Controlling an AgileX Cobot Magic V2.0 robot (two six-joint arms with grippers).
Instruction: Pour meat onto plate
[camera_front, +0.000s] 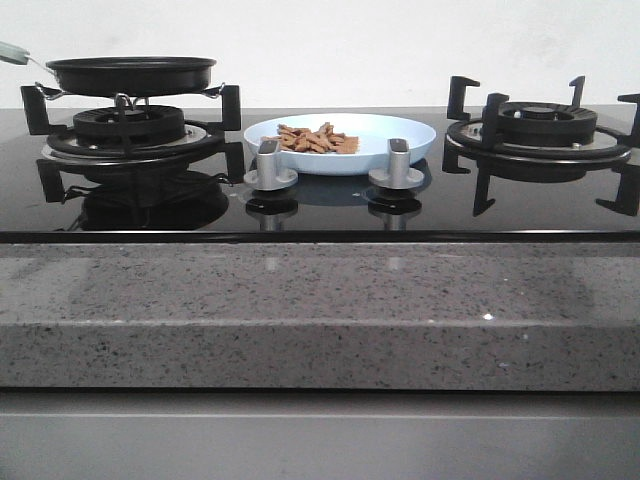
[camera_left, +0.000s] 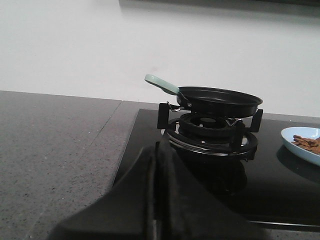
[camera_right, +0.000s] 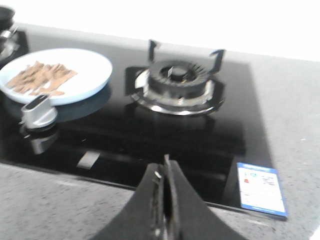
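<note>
A heap of reddish-brown meat (camera_front: 318, 139) pieces lies in the pale blue plate (camera_front: 400, 130) at the middle back of the black hob, behind the two knobs. The same plate (camera_right: 87, 75) with meat (camera_right: 40, 76) shows in the right wrist view, and its edge (camera_left: 300, 145) in the left wrist view. A black frying pan (camera_front: 130, 72) with a pale green handle rests on the left burner; its inside is hidden. My left gripper (camera_left: 159, 150) is shut on nothing, over the hob's left front corner, apart from the pan (camera_left: 220, 99). My right gripper (camera_right: 165, 165) is shut and empty, near the hob's front edge.
The right burner (camera_front: 540, 125) with black pan supports stands bare. Two silver knobs (camera_front: 270, 165) (camera_front: 396, 165) sit in front of the plate. A blue-white label (camera_right: 261, 189) is stuck on the hob's front right corner. Grey speckled counter (camera_front: 320, 300) surrounds the hob; a white wall is behind.
</note>
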